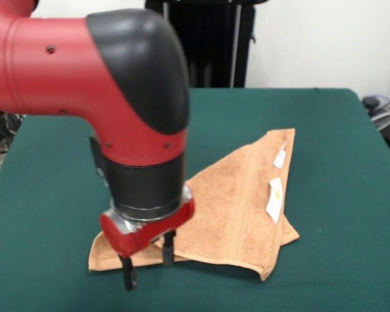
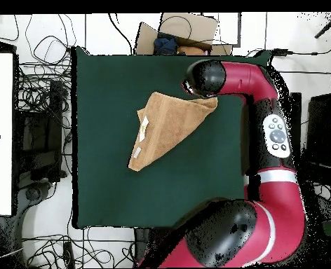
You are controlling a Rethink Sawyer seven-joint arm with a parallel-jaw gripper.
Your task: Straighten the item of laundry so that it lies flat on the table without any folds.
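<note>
The peach-orange towel (image 1: 237, 195) lies on the green table (image 1: 351, 195), folded over itself into a rough triangle, with two white tags (image 1: 275, 198) on its right side. My gripper (image 1: 147, 263) is low over the towel's near-left corner. It is open: one finger (image 1: 127, 274) is just off the towel's front edge and the other (image 1: 168, 249) is over the cloth. In the overhead view the towel (image 2: 165, 129) sits in the table's upper middle. The arm's wrist (image 2: 205, 77) is just above the towel's upper right corner and hides the gripper.
The red and black arm (image 2: 266, 133) runs along the table's right edge in the overhead view. Cables and boxes lie on the floor around the table (image 2: 105, 182). A black stand (image 1: 214, 45) is behind the table's far edge.
</note>
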